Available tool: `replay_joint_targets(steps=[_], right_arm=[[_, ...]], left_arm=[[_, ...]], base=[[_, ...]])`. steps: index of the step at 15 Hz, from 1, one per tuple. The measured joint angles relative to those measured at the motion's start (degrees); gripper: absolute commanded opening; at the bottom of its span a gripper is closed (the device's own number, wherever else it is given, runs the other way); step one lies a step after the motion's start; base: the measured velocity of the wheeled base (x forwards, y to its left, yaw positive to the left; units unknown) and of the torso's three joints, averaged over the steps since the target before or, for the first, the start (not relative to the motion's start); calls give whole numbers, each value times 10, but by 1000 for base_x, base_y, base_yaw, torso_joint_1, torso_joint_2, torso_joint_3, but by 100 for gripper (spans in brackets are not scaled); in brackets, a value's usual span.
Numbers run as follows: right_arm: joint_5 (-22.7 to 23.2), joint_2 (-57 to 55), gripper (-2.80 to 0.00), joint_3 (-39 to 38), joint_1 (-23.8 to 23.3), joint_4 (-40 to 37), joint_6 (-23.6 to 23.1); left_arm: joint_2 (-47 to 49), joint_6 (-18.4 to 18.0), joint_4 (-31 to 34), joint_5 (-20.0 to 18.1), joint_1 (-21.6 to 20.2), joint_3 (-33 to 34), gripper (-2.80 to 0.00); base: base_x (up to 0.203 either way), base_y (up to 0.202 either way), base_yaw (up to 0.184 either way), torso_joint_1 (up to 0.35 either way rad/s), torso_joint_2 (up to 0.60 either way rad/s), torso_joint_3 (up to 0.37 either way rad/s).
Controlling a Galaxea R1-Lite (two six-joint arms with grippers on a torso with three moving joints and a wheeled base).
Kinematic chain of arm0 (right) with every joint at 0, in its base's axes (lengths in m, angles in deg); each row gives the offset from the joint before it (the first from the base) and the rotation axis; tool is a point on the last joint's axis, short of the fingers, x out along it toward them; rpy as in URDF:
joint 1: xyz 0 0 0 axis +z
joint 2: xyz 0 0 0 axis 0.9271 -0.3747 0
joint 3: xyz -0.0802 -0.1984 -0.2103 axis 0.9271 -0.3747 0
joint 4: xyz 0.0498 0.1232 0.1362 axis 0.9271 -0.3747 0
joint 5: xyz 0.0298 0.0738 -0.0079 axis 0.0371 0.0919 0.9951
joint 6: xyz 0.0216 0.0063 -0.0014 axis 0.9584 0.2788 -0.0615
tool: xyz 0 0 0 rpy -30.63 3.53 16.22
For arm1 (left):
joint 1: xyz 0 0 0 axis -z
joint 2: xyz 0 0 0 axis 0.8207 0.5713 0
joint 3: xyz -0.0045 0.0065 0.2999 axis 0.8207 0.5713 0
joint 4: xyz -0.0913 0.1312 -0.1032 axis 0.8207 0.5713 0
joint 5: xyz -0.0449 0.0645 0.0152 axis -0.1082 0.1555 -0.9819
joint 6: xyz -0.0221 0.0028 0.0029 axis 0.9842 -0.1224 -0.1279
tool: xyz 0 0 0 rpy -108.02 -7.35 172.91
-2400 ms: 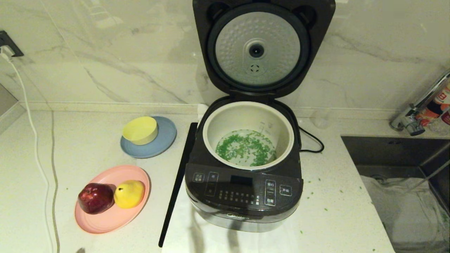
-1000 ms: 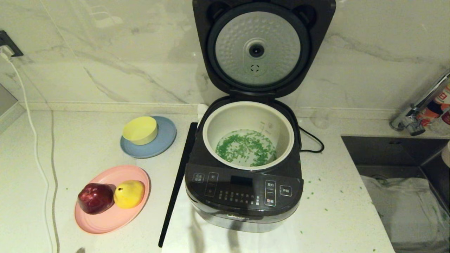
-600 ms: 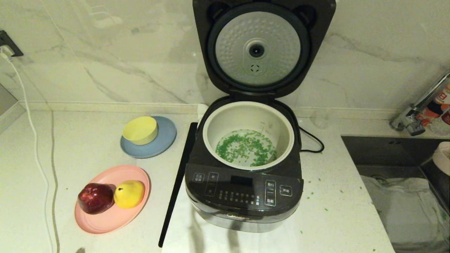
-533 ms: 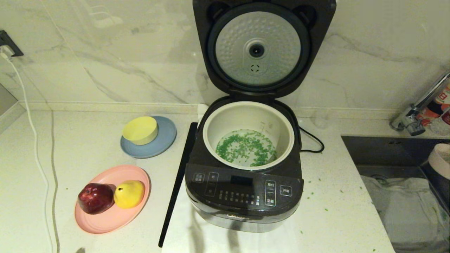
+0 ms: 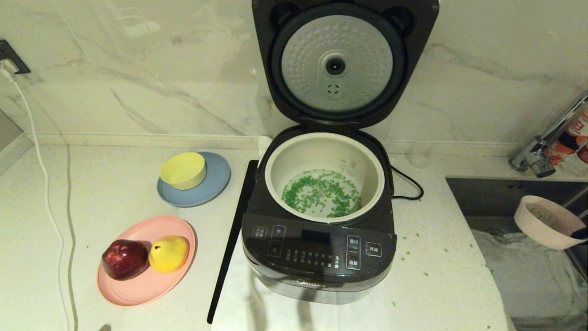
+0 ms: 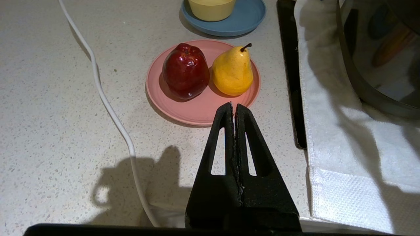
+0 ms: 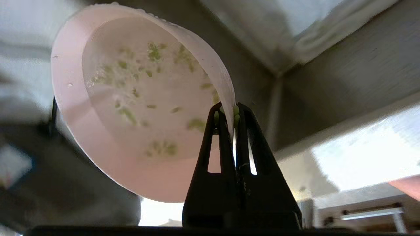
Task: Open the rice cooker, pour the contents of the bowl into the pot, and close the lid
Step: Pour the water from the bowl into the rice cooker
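The rice cooker [image 5: 317, 257] stands mid-counter with its lid [image 5: 337, 64] raised, silver dimpled plate facing me. Green bits, the contents [image 5: 321, 193], cover the floor of the off-white pot [image 5: 324, 151]. At the right edge, over the sink, the pale pink bowl [image 5: 546, 223] hangs tilted, a few green bits still stuck inside [image 7: 137, 95]. My right gripper [image 7: 229, 111] is shut on the bowl's rim; only a dark tip of it shows in the head view. My left gripper [image 6: 233, 106] is shut and empty, held well above the counter near the front of the pink plate.
A pink plate [image 5: 138, 287] holds a red apple [image 5: 125, 259] and a yellow pear [image 5: 169, 253]. Behind it a yellow bowl [image 5: 183, 170] sits on a blue plate [image 5: 211, 186]. A sink [image 5: 519, 202] and faucet [image 5: 542, 151] lie to the right. Green bits are scattered on the counter.
The pink bowl in my right gripper has come into the head view from the right edge, moving left over the sink. Cooker, pot and left arm are still.
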Motion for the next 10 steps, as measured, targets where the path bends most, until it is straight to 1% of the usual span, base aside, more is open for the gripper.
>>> replay_joint_targets(steps=[3, 6, 8, 10], right_arm=[[-1, 68, -280, -28, 51, -3, 4], [-9, 131, -280, -40, 121, -10, 6], [-39, 160, -280, -39, 185, -16, 13], [-79, 183, -280, -25, 253, -16, 37]], left_arm=[[0, 0, 0, 0, 0, 0, -280], [0, 0, 0, 0, 0, 0, -280], [0, 0, 0, 0, 0, 0, -280], [0, 0, 0, 0, 0, 0, -280]], base=[[0, 0, 0, 0, 0, 0], [0, 0, 0, 0, 0, 0], [0, 0, 0, 0, 0, 0], [0, 0, 0, 0, 0, 0]])
